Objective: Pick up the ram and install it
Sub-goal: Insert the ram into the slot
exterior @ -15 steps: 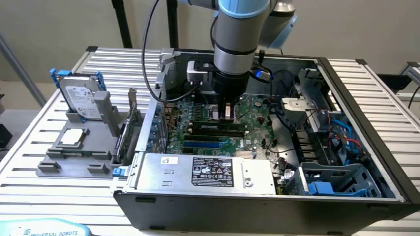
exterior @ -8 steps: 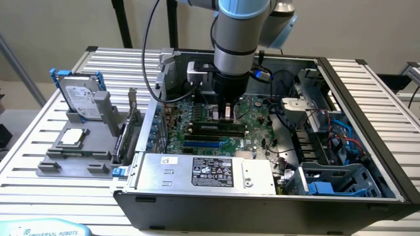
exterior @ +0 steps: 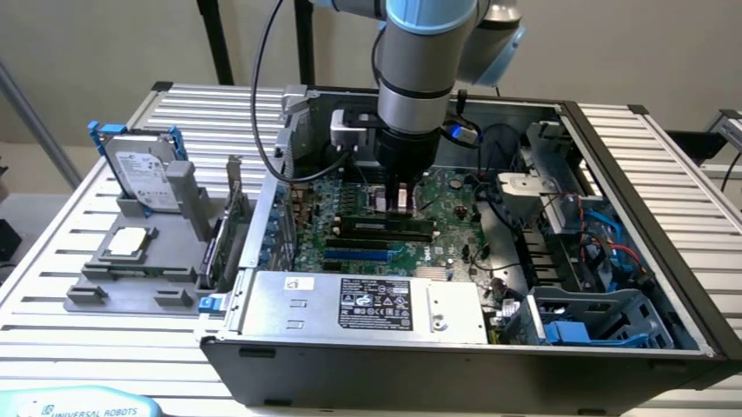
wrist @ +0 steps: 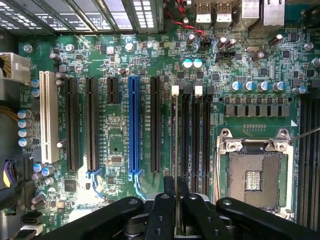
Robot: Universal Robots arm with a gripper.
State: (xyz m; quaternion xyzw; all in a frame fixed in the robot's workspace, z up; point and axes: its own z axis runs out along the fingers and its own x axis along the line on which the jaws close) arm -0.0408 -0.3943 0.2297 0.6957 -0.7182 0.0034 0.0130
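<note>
Now | gripper (wrist: 176, 200) clamps ram (wrist: 176, 145) edge-on | long axis along slots (wrist: 192, 130)

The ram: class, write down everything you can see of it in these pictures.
In the wrist view the ram is seen edge-on, as a thin, straight, pale line. It stands on its long edge, pinched near its middle between the fingers of the gripper, which is shut on it. It runs parallel to the dark memory slots on the green motherboard, in line with the slot that ends at a white latch. Whether it is seated cannot be told.
</note>
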